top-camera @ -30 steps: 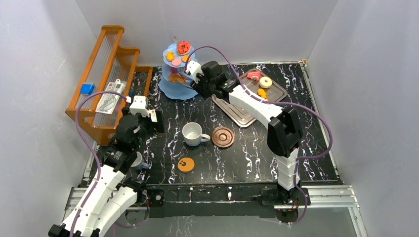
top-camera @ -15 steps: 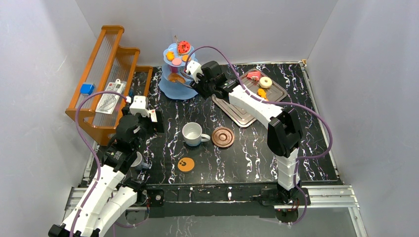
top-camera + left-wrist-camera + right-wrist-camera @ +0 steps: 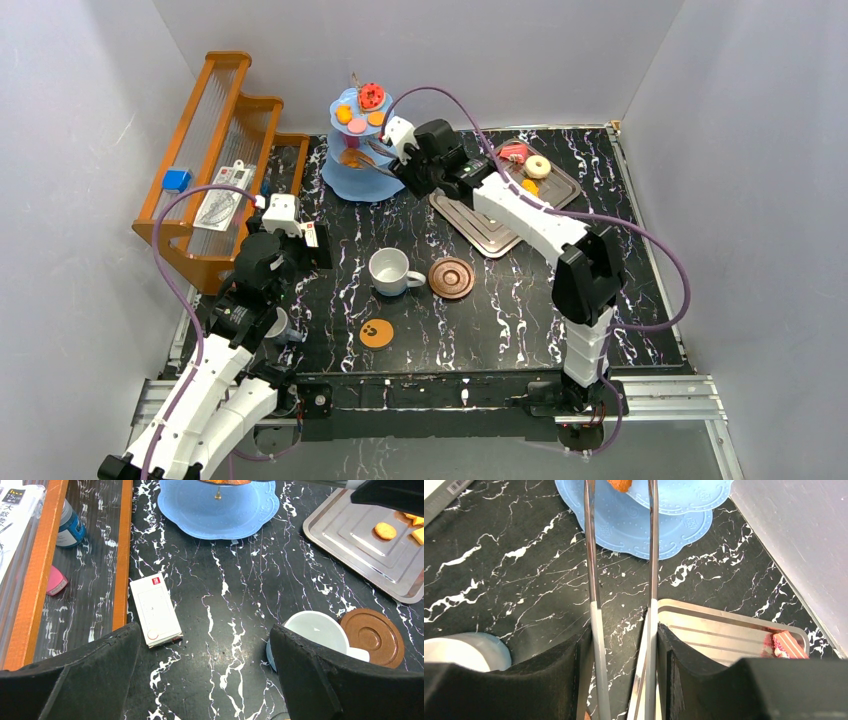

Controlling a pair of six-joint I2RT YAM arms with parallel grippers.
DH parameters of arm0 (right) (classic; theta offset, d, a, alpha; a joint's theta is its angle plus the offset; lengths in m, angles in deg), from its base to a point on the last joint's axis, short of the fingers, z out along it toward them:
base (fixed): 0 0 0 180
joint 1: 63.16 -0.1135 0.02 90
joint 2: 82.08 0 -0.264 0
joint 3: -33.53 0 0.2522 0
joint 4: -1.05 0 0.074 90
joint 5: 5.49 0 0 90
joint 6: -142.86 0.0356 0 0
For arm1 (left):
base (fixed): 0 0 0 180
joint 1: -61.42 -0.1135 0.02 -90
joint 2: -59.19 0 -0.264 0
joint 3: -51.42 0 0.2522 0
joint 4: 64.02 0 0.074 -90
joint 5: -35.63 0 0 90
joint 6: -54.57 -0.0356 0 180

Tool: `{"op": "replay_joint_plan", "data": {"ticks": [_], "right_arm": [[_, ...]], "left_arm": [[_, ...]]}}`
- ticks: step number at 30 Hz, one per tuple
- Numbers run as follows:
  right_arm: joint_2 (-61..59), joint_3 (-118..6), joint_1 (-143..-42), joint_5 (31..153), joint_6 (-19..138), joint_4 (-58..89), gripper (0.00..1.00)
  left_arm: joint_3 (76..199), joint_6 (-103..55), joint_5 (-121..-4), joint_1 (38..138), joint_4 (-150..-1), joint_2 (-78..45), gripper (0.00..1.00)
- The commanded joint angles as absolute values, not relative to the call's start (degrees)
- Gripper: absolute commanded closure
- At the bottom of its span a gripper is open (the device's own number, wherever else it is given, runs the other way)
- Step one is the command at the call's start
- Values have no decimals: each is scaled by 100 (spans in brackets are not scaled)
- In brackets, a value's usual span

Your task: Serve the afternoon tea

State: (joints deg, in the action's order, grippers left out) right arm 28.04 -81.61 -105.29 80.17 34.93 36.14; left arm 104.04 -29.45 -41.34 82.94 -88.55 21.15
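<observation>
1. Step in hand looks like moving pastries from tray to stand. The right gripper [image 3: 624, 635] is clenched on metal tongs [image 3: 591, 555], whose tips are up at the middle tier of the blue stand [image 3: 352, 178]
2. An orange pastry [image 3: 620, 484] sits between the tong tips. Can't tell if it is pinched or already lying on the tier
3. Next move, my guess: let the tongs spread, lift clear of the tier edge, then swing back to the tray for another piece without knocking the stand
4. The left gripper [image 3: 204, 630] has its jaws spread wide and grasps nothing. It hangs over the table near a white card [image 3: 155, 609]
5. Stand top tier holds a red pastry [image 3: 372, 95], a pink one and two orange ones. The bottom tier is bare where visible
6. The silver tray [image 3: 490, 235] holds a red slice [image 3: 513, 152], a white donut [image 3: 538, 166] and orange bits [image 3: 530, 187]
7. The white mug [image 3: 388, 270] looks empty and stands just beside the brown saucer [image 3: 451, 277], not on it
8. The paw coaster [image 3: 376, 333] carries nothing. The grey cup [image 3: 277, 325] is apart from it, half hidden under the left arm
</observation>
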Motion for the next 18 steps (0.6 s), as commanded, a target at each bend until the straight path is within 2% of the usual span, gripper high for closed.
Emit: {"op": "replay_joint_plan", "data": {"ticks": [1, 9, 18], "right_arm": [[2133, -8012, -10529, 8125, 3717, 3445, 48], [1334, -7021, -10431, 7757, 4059, 3691, 48], [771, -6277, -9602, 7301, 5571, 4465, 48]], "left_arm": [[10543, -2963, -4066, 8321, -8785, 2190, 2], [10542, -2953, -4115, 8323, -8785, 2198, 2], [10557, -2919, -4215, 8321, -8794, 2175, 2]]}}
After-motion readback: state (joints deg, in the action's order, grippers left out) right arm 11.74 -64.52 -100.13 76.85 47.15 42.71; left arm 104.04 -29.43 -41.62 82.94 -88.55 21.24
